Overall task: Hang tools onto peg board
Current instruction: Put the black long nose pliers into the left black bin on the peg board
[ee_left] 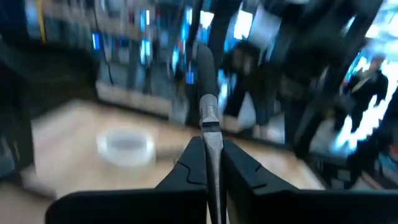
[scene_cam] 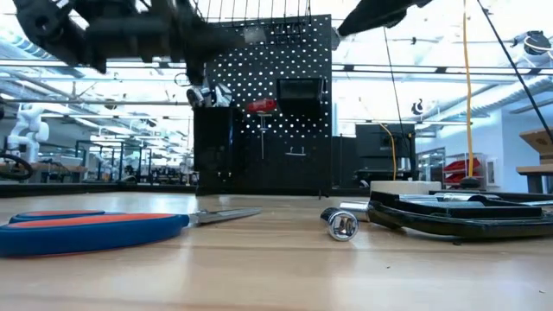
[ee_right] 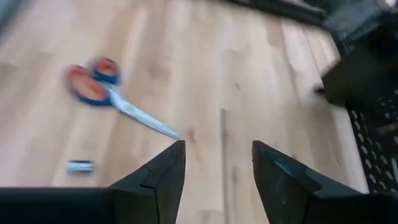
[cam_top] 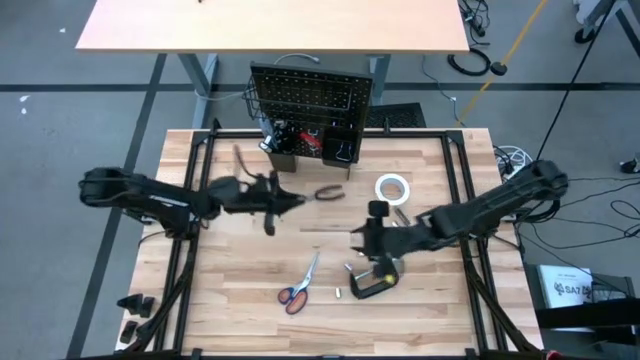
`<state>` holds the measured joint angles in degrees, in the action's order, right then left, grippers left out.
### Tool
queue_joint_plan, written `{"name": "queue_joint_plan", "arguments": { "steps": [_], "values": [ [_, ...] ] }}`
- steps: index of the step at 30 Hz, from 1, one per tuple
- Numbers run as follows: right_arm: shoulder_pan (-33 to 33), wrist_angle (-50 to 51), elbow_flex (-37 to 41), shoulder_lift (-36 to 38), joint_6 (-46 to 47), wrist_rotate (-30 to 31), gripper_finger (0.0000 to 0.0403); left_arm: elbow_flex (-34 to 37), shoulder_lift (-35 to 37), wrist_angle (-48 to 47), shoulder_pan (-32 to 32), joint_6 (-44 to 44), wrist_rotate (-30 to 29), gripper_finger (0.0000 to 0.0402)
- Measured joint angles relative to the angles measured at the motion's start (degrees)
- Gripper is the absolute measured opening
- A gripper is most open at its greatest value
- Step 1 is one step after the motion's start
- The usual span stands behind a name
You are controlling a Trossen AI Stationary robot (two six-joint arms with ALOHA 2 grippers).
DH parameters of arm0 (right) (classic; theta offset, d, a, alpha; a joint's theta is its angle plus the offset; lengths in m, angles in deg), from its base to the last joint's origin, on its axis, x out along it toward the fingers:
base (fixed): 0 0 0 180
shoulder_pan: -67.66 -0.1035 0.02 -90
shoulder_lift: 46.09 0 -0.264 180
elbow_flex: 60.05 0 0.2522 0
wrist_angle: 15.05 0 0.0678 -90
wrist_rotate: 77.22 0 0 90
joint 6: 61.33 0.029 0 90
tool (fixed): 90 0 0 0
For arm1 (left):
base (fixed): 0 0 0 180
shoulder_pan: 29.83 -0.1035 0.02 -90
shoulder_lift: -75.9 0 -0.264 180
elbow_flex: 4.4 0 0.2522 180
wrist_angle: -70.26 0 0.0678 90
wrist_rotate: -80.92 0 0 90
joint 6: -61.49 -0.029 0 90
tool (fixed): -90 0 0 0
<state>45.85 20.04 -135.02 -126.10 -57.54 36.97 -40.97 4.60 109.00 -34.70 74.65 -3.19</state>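
Observation:
The peg board (cam_top: 310, 95) stands upright at the table's far edge, with a red screwdriver (scene_cam: 262, 105) on it. My left gripper (cam_top: 298, 200) is above the table's middle, shut on dark-handled pliers (cam_top: 330, 193). My right gripper (cam_top: 362, 240) hovers open over bare wood near the black C-clamp (cam_top: 372, 280), nothing between its fingers (ee_right: 168, 168). The orange-handled scissors (cam_top: 298, 285) lie flat near the front. The white tape roll (cam_top: 393, 188) lies flat right of centre. My left gripper (ee_left: 211, 140) pinches the pliers' silver metal end (ee_left: 210, 124) between its two fingers. The fingers come level from the table's left and lie along the tool. Its dark handle (ee_left: 204, 62) sticks out beyond the fingertips, clear of the table.
Black bins (cam_top: 340, 145) run along the peg board's lower edge. A small silver bit (cam_top: 337, 292) lies by the scissors. The C-clamp's silver screw runs roughly left to right on its far side. Bare wood lies at the table's front left.

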Motion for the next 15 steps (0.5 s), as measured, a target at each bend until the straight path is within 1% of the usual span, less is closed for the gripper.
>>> {"name": "queue_joint_plan", "arguments": {
  "steps": [2, 3, 4, 5, 7, 8, 10, 12, 13, 15],
  "values": [
    [-1.02, -8.75, 6.85, 4.73, -3.11, -0.22, 0.0168, 0.0, 3.38, 3.74, 0.15, -0.5, -1.16, 0.0014],
    [-1.24, -15.32, 11.14, 7.08, -4.85, -0.38, 0.0166, 0.0, 4.22, 6.87, 0.61, -0.48, -1.6, 0.0014],
    [-1.17, -24.21, 16.06, 9.27, -6.38, -0.54, 0.0164, 0.0, 4.66, 10.29, 1.29, -0.49, -1.93, 0.0014],
    [-0.73, -34.92, 21.13, 10.97, -7.99, -0.54, 0.0162, 0.0, 4.68, 13.14, 2.36, -0.61, -2.0, 0.0014],
    [0.54, -59.82, 30.83, 12.23, -10.09, -0.87, 0.016, 0.0, 3.53, 18.09, 4.88, -2.16, -2.25, 0.0014],
    [1.35, -71.41, 35.02, 11.84, -10.3, -1.81, 0.0159, 0.0, 2.6, 20.09, 6.32, -3.61, -3.32, 0.0014],
    [3.04, -89.66, 41.09, 9.46, -10.06, -4.22, 0.0158, 0.0, -0.11, 24.0, 8.77, -5.69, -6.47, 0.0014],
    [4.32, -99.35, 44.21, 6.8, -8.36, -4.87, 0.0158, -0.02, -3.35, 28.2, 10.32, -6.92, -9.68, 0.0014],
    [4.85, -101.41, 44.69, 5.65, -7.35, -4.95, 0.0158, -0.34, -5.08, 30.24, 10.74, -7.66, -10.56, 0.0014],
    [5.6, -102.02, 44.1, 3.67, -5.28, -5.1, 0.0158, -1.84, -8.66, 33.12, 11.31, -8.11, -11.05, 0.0013]
  ]
}}
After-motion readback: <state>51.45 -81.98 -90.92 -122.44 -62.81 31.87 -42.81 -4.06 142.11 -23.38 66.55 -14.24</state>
